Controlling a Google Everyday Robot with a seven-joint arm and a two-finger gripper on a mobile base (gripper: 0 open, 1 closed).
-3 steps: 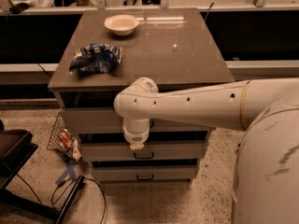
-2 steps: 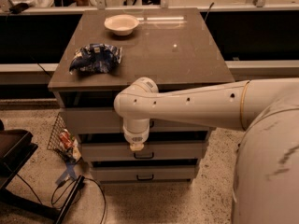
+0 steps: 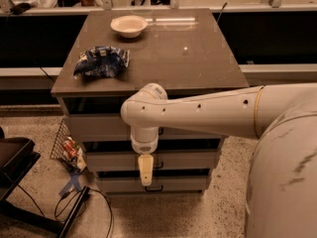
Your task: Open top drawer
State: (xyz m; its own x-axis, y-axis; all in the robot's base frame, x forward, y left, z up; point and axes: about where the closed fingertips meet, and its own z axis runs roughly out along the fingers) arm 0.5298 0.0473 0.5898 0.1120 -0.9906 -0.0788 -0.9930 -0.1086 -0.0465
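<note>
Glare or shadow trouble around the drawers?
Camera view: glare streak on the cabinet top beside the bowl; dark shadow above the top drawer front; gripper, lit pale, hangs before the lower drawers.

The big white arm (image 3: pixel 208 114) stretches in from the right edge across mid-frame, bends down at a rounded wrist (image 3: pixel 143 112) left of centre, and the gripper (image 3: pixel 145 173) points straight down, lower centre-left of frame.

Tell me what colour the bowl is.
White bowl, camera view shows it best; the gripper hangs before the lower drawers.
</note>
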